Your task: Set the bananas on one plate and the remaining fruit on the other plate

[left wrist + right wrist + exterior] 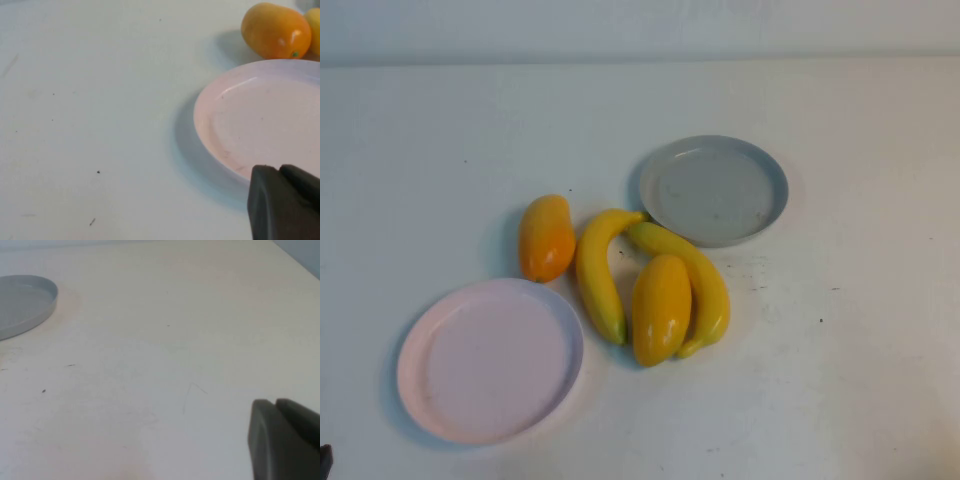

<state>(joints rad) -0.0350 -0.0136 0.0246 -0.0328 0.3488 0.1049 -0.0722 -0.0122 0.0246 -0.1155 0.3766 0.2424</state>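
Observation:
Two bananas lie mid-table, one (597, 272) left of the other (692, 280). One mango (661, 308) rests between them and a second mango (546, 237) lies to their left. The grey plate (715, 190) is empty behind them, and the pink plate (490, 360) is empty at front left. My left gripper (279, 168) is shut and empty, near the pink plate's (265, 120) rim; only a dark tip of it (323, 462) shows in the high view. That mango shows beyond the plate (275, 31). My right gripper (275, 401) is shut and empty over bare table, well right of the grey plate (22, 305).
The white table (840, 380) has small dark specks and scuffs. A pale wall runs along its far edge (640, 60).

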